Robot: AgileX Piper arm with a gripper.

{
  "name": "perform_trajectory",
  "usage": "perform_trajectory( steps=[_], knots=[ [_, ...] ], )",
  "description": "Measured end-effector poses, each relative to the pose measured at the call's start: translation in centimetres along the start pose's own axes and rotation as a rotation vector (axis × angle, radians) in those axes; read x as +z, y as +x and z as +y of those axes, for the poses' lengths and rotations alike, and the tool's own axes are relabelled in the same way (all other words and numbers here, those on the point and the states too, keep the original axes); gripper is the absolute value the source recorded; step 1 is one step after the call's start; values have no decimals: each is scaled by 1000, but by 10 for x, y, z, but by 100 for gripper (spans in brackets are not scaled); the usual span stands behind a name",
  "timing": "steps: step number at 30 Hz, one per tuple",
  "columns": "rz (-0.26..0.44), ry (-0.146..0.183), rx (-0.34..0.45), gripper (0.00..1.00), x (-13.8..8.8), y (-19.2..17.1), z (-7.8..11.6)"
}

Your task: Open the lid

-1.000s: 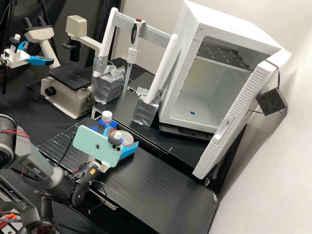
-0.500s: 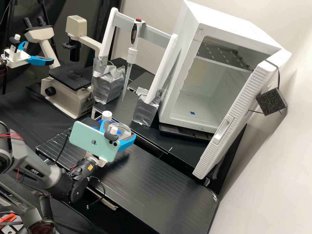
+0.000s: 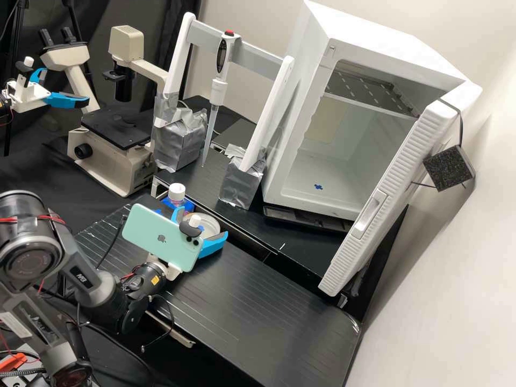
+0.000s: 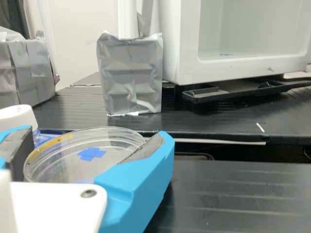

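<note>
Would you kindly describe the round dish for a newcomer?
From the open white cabinet, go down-left in the high view to the gripper. Between its blue fingers is the dish: clear and shallow, unlike the white-capped bottle behind it.

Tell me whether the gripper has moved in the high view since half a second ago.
Yes. The gripper has shifted slightly away from the microscope, rightward and down in that view.

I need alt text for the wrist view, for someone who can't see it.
Two bright blue fingers grip a clear round dish, with a blue cross-shaped mark visible through it. Beyond are a silver-wrapped block on the black bench and an open white cabinet.
</note>
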Motion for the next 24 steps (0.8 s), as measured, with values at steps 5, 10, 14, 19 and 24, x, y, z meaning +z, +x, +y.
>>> perform_trajectory(
  steps=[5,10,14,19,24],
  knots=[
    [-16,1,11,0,3,-1,2],
    [-12,-3,-1,0,3,0,0],
    [-5,-6,-8,0,2,1,-1],
    [-2,-9,-8,100,1,2,-2],
    [2,-17,-7,100,2,2,-3]
  ],
)
